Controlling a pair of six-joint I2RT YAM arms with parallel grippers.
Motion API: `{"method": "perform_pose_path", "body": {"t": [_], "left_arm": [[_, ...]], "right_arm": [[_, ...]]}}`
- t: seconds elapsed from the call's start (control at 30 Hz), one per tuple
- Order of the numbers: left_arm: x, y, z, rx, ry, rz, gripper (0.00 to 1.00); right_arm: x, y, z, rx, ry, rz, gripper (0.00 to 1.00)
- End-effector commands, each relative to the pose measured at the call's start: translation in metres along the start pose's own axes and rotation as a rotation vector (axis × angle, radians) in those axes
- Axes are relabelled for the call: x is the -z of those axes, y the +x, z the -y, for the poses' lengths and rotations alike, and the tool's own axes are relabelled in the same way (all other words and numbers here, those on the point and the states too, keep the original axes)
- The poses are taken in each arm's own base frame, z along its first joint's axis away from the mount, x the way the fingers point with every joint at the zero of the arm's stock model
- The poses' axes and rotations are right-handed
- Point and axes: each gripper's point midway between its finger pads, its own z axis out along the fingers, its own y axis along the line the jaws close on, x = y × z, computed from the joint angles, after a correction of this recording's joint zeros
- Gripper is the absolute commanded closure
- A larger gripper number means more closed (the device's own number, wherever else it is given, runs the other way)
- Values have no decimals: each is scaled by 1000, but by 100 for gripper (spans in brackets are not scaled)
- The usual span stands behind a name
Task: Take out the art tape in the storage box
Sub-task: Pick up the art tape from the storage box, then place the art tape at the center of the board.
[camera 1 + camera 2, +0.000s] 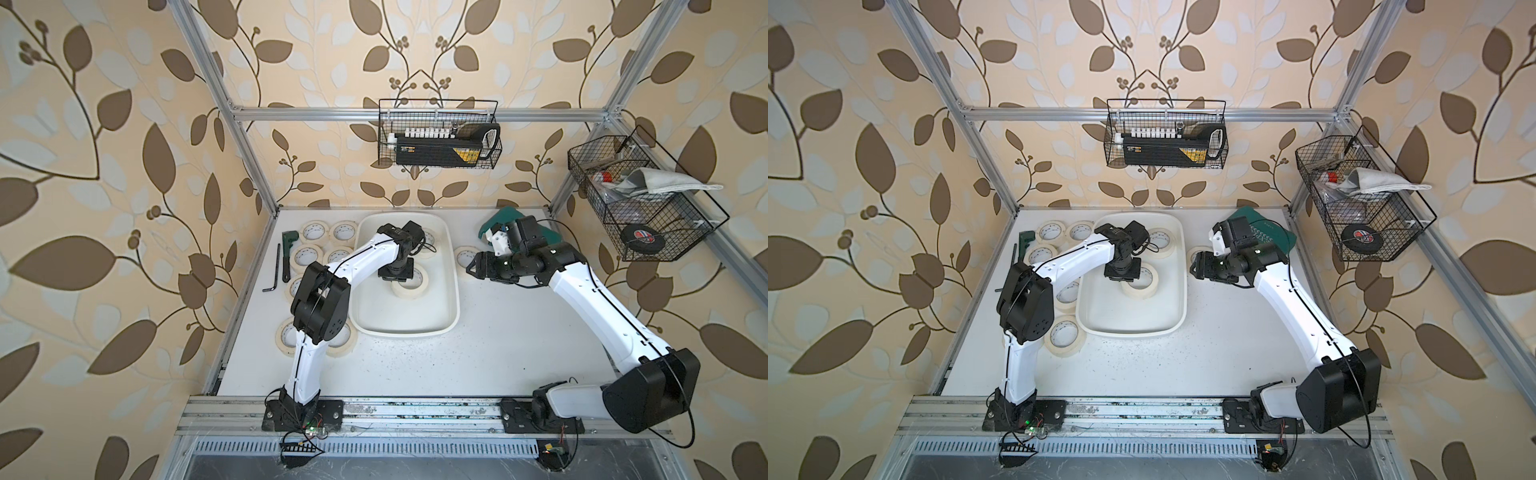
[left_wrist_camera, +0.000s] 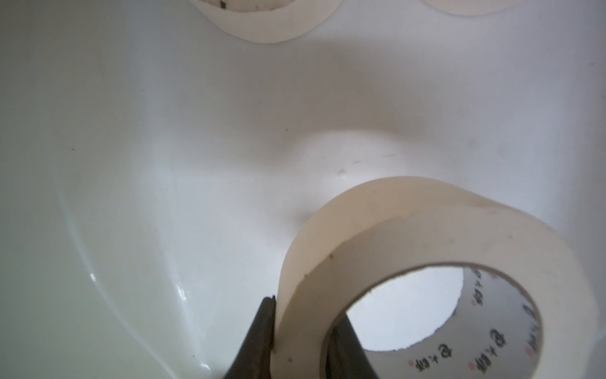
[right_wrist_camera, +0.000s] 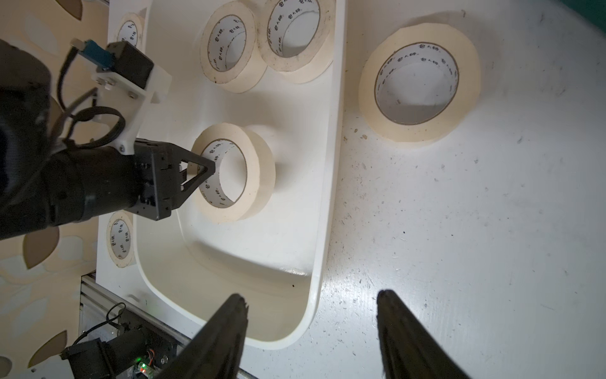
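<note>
The storage box (image 1: 407,332) is a shallow white tub in mid-table, seen in both top views (image 1: 1129,332). My left gripper (image 2: 305,311) reaches down into it and is shut on the wall of a cream art tape roll (image 2: 426,236), one finger inside the printed core and one outside. That roll (image 3: 259,164) sits tilted over the box floor (image 1: 415,291). Two more rolls (image 3: 229,49) lie at the box's far end. My right gripper (image 3: 313,297) hangs open and empty over the table just right of the box rim (image 3: 331,164).
Several tape rolls (image 1: 313,232) lie on the table left of the box, one (image 3: 419,85) to its right. A green wrench (image 1: 288,253) and hex key (image 1: 274,270) lie far left. A teal case (image 1: 1266,232) sits back right. Wire baskets (image 1: 436,137) (image 1: 640,199) hang on the frame.
</note>
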Motion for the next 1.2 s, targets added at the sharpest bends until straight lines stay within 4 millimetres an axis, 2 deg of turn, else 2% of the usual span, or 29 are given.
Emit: {"method": "perform_pose_path", "body": {"t": [0.0,0.23,0.37,0.53,0.77,0.97,1.17], "left_arm": [[51,6,-4,-83,6,60,100],[86,22,3,-180,33,82,100],[96,30,3,-199,43,76,100],[106,37,8,-218,86,78,100],[112,45,12,-234,125,76,100],[113,49,16,-240,144,67,100],[112,52,17,-245,147,56,100]], "right_arm": [[13,-7,-15,17,-15,42,35],[3,2,-50,92,-38,32,35],[-7,14,-76,158,-57,15,33],[-24,27,-97,223,-56,-12,29],[-44,34,-107,262,-45,-38,27],[-54,32,-109,272,-27,-45,27],[-63,28,-108,273,1,-51,32]]}}
